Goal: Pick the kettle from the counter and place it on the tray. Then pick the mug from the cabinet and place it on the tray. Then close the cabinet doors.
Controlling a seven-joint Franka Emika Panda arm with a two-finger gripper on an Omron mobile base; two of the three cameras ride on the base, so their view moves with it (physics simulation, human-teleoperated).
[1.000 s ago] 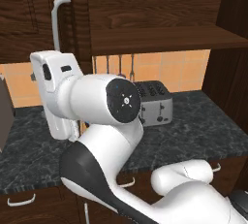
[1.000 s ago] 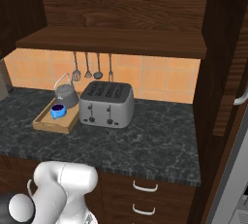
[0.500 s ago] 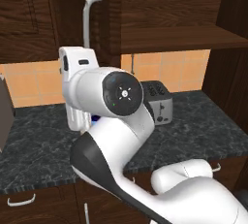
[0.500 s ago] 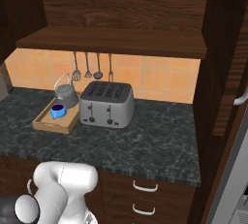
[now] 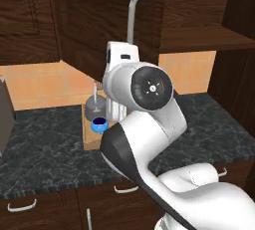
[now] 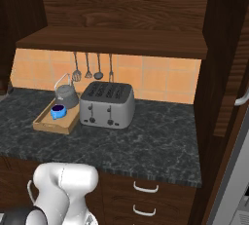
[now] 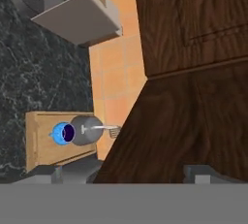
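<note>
Dark brown cabinet door is swinging closed right ahead of my claw, its jaws standing wide and empty. Its long grey handle is running upright above the hand. Kettle and mug are sitting on the tray on the bench.

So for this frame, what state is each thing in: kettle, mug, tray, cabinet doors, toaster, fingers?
kettle: upright on the tray, handle up.
mug: upright on the tray, beside the kettle.
tray: flat on the counter, holding both.
left cabinet door: swung open.
right cabinet door: open.
toaster: slots empty.
fingers: spread apart, holding nothing.
</note>
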